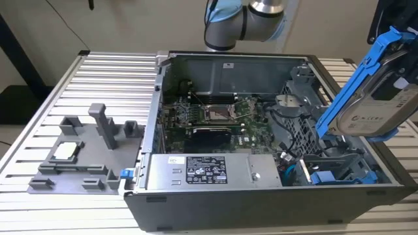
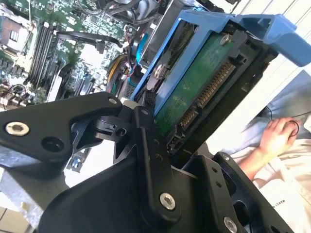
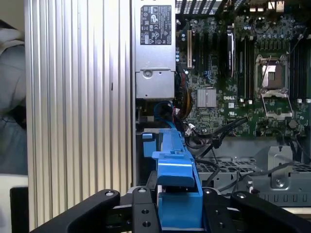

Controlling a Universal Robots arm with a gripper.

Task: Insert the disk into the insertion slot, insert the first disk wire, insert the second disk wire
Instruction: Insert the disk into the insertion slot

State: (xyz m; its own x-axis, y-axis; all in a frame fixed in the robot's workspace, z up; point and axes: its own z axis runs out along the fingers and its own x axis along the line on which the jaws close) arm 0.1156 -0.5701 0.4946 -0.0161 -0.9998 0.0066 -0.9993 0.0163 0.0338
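The disk (image 1: 375, 105), silver-grey in a bright blue carrier, hangs tilted above the open computer case (image 1: 261, 205) at the exterior view's right. My gripper (image 3: 177, 213) is shut on it, with a black finger on either side of the blue carrier (image 3: 176, 184). The second wrist view shows the disk's green board and connectors (image 2: 201, 85) between the fingers (image 2: 148, 145). The insertion slot (image 1: 302, 122), a grey perforated bay, lies below and to the left of the disk. Blue and black cables (image 3: 165, 110) lie loose near the bay; I cannot tell which are the disk wires.
A silver labelled power-supply box (image 1: 205, 171) sits at the case's front, with the motherboard (image 1: 216, 112) behind it. A grey fixture (image 1: 85, 147) stands on the ribbed table (image 1: 117, 78) on the exterior view's left. A person's hand (image 2: 277, 136) rests beyond the case.
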